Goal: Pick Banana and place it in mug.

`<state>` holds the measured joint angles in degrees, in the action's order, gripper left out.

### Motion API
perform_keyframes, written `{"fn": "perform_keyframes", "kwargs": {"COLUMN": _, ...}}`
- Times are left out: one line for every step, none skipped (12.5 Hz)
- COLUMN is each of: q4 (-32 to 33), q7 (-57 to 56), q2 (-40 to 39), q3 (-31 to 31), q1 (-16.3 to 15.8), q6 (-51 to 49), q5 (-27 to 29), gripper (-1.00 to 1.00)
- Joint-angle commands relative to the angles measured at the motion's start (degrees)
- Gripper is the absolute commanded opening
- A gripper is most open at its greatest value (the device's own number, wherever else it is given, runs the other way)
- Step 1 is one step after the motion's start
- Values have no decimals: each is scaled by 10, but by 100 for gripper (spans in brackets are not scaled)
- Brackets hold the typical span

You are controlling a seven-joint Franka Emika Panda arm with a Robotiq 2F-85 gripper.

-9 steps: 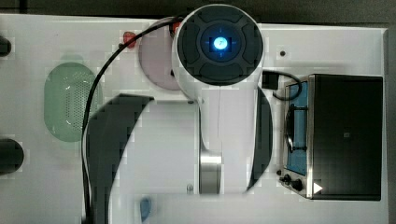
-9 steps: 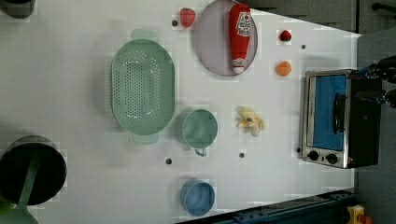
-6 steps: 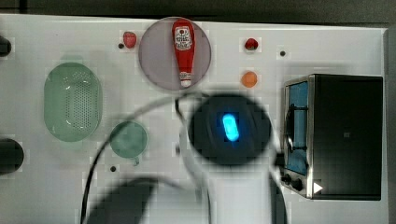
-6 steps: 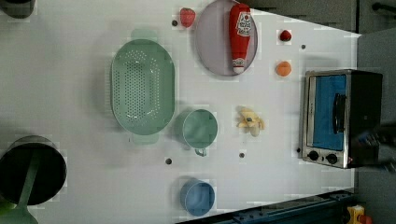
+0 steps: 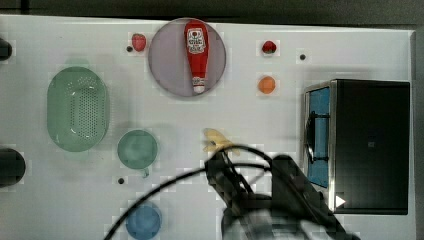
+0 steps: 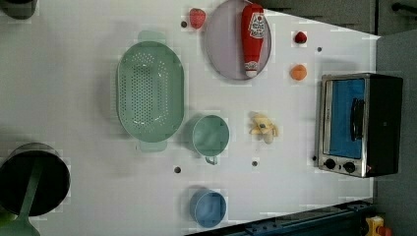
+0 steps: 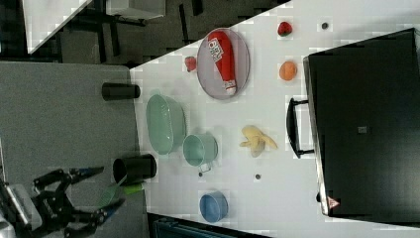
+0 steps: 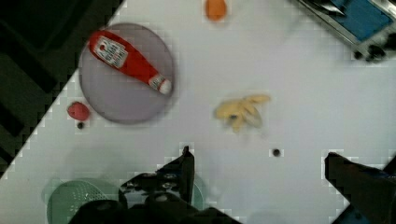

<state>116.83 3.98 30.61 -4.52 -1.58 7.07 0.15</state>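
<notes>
Banana: lies loose on the white surface, not yet picked up; the task is at its approach step.

Top view: banana sits between the green mug on the top view's left and the toaster oven on the top view's right; the arm's dark bulk and cable lie just below it, and I can make out the hand here.

Left view: banana rests just beside the mug, apart from it; a green colander touches or nearly touches the mug's far side; a ketchup bottle lies on a grey plate.

Right view: banana lies between the mug and the oven's handle; a blue bowl is well apart.

Wrist view: hand spread wide, empty, its two fingers either side of bare surface; banana lies ahead of it, off the line between the fingers.

Next move, as I judge it: centre the spread fingers over the banana, descend, then close across its narrow width.
</notes>
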Motion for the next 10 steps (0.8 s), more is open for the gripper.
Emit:
{"fn": "perform_keyframes", "kwargs": {"q4": 111, "q7": -126, "q2": -92, "q3": 2, "q1": 0, "q6": 62, "q5": -5, "gripper": 100}}
{"fn": "perform_keyframes", "kwargs": {"q4": 134, "q7": -146, "q2": -108, "q3": 2, "q1": 0, "q6": 96, "q5": -5, "gripper": 100}}
{"fn": "perform_keyframes", "kwargs": {"q4": 153, "q7": -166, "q2": -126, "q3": 2, "q1": 0, "q6": 131, "q5": -5, "gripper": 100}}
{"fn": "perform_keyframes", "kwargs": {"q4": 171, "q7": -187, "q2": -146, "q3": 2, "q1": 0, "q6": 168, "q5": -5, "gripper": 100}}
{"fn": "perform_keyframes", "kwargs": {"q4": 186, "q7": -209, "q2": -167, "q3": 2, "q1": 0, "q6": 207, "q5": -5, "gripper": 100}}
{"fn": "perform_keyframes", "kwargs": {"q4": 199, "q7": -233, "q2": -191, "q3": 2, "q1": 0, "q6": 245, "q5": -5, "gripper": 100}}
{"fn": "perform_keyframes", "kwargs": {"q4": 208, "q7": -263, "q2": -216, "q3": 1, "q1": 0, "q6": 279, "q5": -5, "gripper": 100}}
{"fn": "perform_keyframes", "kwargs": {"q4": 214, "q7": -298, "q2": -243, "q3": 1, "q1": 0, "q6": 312, "q5": -5, "gripper": 100}}
{"fn": "perform_keyframes", "kwargs": {"q4": 216, "q7": -336, "q2": -271, "q3": 1, "q1": 0, "q6": 340, "q5": -5, "gripper": 100}}
{"fn": "perform_keyframes", "kwargs": {"q4": 216, "q7": -376, "q2": -301, "q3": 1, "q1": 0, "q6": 364, "q5": -5, "gripper": 100}}
